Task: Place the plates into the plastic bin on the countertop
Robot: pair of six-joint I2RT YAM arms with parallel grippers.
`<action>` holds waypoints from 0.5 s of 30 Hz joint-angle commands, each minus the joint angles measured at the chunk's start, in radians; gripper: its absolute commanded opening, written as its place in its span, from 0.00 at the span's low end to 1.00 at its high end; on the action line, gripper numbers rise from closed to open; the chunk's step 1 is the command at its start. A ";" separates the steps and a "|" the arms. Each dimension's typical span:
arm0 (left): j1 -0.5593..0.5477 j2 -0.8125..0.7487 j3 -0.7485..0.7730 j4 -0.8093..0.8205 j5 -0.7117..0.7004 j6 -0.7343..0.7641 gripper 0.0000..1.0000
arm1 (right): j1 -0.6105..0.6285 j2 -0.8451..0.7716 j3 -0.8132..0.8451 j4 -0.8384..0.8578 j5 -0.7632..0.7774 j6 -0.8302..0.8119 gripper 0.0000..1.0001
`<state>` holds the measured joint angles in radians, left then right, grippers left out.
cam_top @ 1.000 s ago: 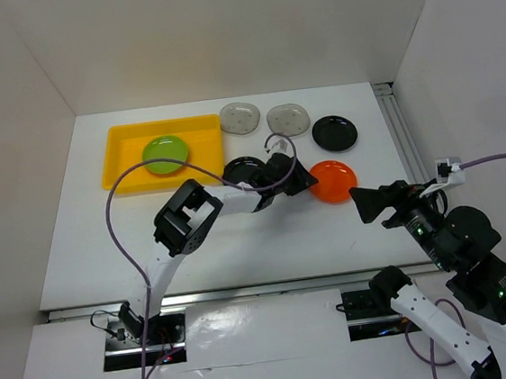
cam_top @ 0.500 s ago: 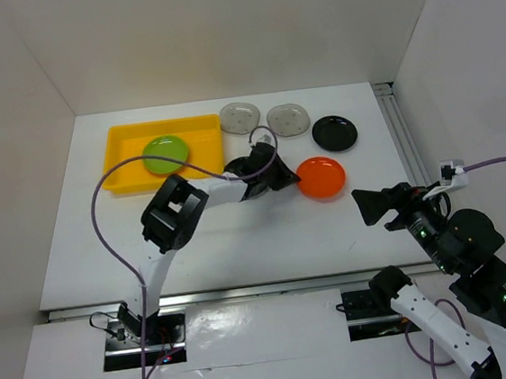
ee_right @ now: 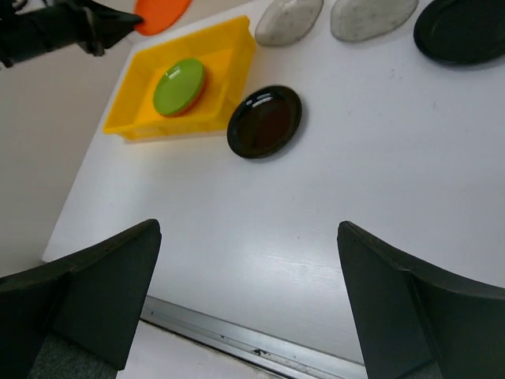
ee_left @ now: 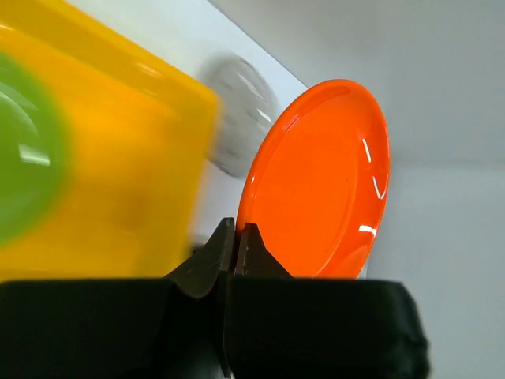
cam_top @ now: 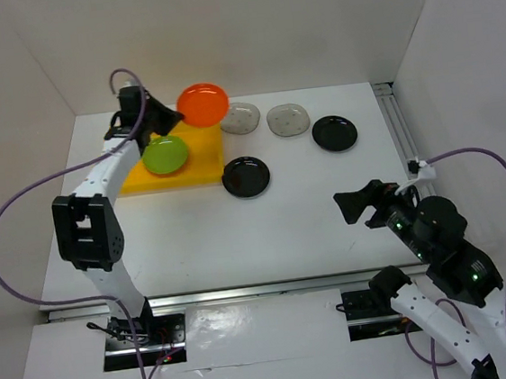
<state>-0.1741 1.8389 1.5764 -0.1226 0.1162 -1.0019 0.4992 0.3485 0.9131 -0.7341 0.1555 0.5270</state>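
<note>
My left gripper [cam_top: 176,117] is shut on the rim of an orange plate [cam_top: 203,102], held tilted in the air over the far right corner of the yellow plastic bin [cam_top: 200,156]. In the left wrist view the fingertips [ee_left: 234,230] pinch the orange plate [ee_left: 323,181] at its lower edge. A lime green plate [cam_top: 165,154] lies in the bin. On the countertop are two black plates [cam_top: 246,176] [cam_top: 334,133] and two grey plates [cam_top: 244,117] [cam_top: 288,119]. My right gripper [cam_top: 351,207] hangs open and empty over the near right of the countertop [ee_right: 316,197].
White walls enclose the countertop on three sides. A metal rail [cam_top: 402,128] runs along the right edge and another [ee_right: 237,335] along the near edge. The left arm's purple cable [cam_top: 19,200] loops out to the left.
The left gripper closed on the orange plate at mid-table, lifted it and swung it left and back to above the bin. The right arm shifted slightly left.
</note>
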 commanded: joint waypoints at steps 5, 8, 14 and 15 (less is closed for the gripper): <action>0.241 -0.046 -0.078 -0.167 -0.007 0.124 0.00 | -0.004 0.089 -0.146 0.263 -0.129 0.011 1.00; 0.292 -0.012 -0.047 -0.225 -0.027 0.167 0.00 | -0.004 0.180 -0.244 0.402 -0.139 -0.024 1.00; 0.334 0.010 -0.052 -0.265 -0.061 0.201 0.00 | -0.062 0.549 -0.338 0.743 -0.212 -0.004 1.00; 0.334 0.010 -0.052 -0.265 -0.061 0.210 0.02 | -0.083 0.607 -0.338 0.787 -0.273 0.014 1.00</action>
<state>0.1505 1.8481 1.4998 -0.3836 0.0624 -0.8352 0.4629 0.8326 0.5964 -0.2111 -0.0158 0.5224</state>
